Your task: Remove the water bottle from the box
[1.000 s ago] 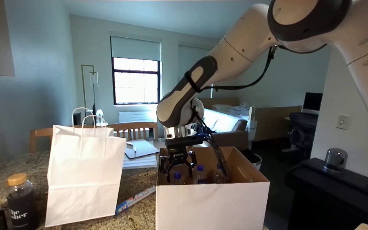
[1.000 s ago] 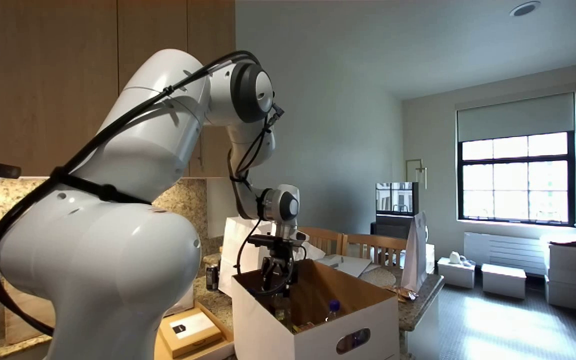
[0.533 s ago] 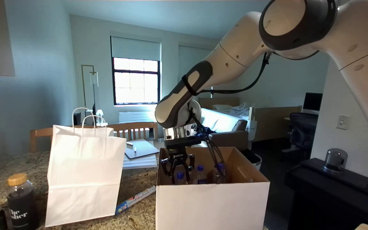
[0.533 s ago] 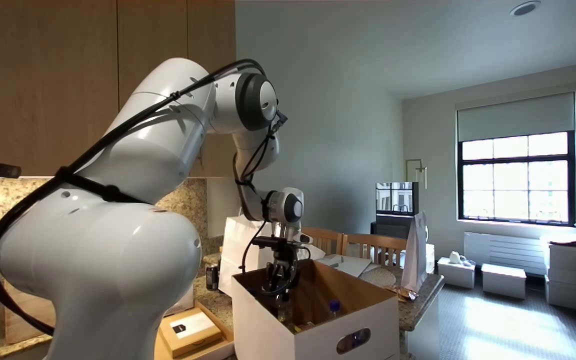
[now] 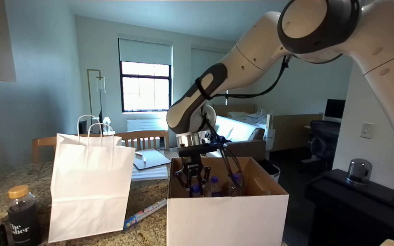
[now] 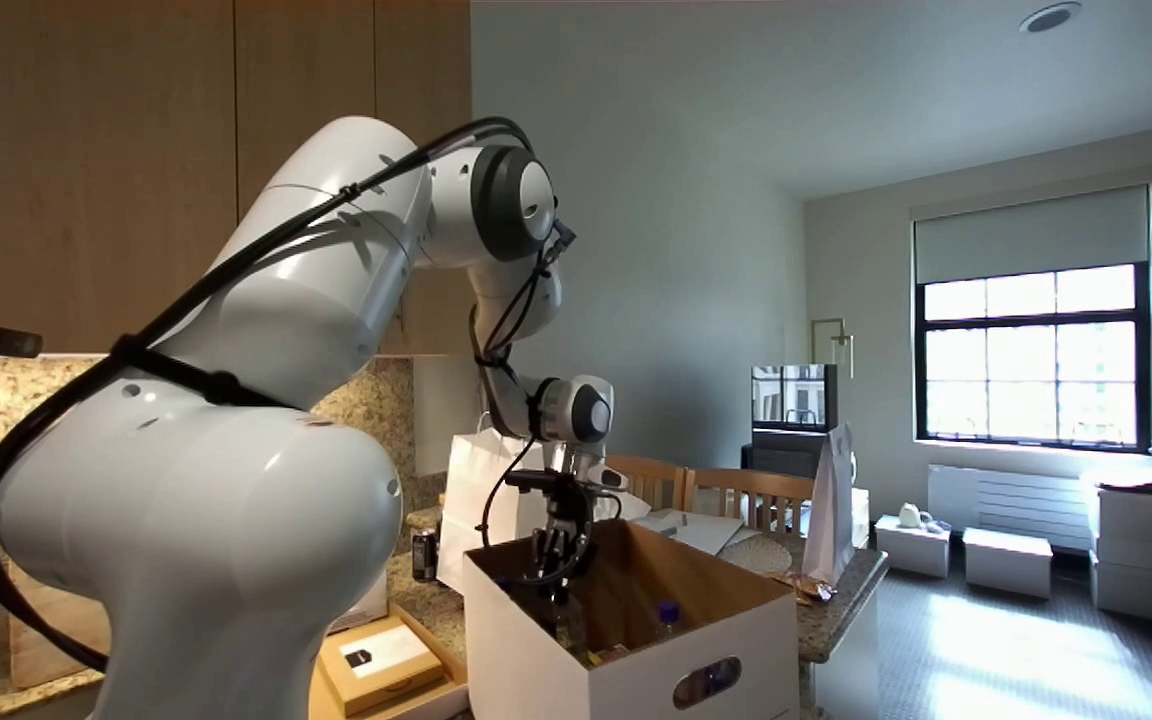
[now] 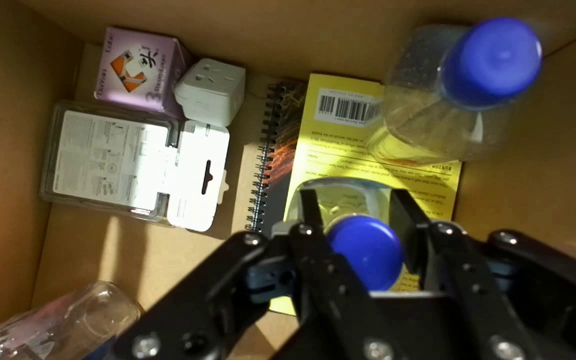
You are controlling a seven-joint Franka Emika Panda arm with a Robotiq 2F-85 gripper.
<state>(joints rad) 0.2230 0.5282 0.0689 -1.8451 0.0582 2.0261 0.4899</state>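
Note:
The box (image 5: 227,220) is a tall carton with pale outer sides and a brown inside; both exterior views show it. Inside, a clear water bottle with a blue cap (image 7: 365,252) stands upright below my gripper (image 7: 355,210). My black fingers (image 7: 313,210) sit on both sides of the cap and neck, still closing on that bottle. Its lower body is hidden behind the box wall in an exterior view. Another blue-capped bottle (image 7: 490,65) leans near a box corner in the wrist view, and a clear bottle (image 7: 68,320) lies at the opposite corner.
A yellow book (image 7: 333,150), spiral notebook (image 7: 288,120), purple carton (image 7: 135,70), white adapter (image 7: 213,90) and clear package (image 7: 113,155) lie in the box. The box walls surround my gripper. Beside the box stand a white paper bag (image 5: 92,191) and an orange-capped bottle (image 5: 22,215).
My gripper has come down a little and shifted sideways inside the box. Its fingers are closing in around the blue-capped bottle, whose cap has shifted slightly.

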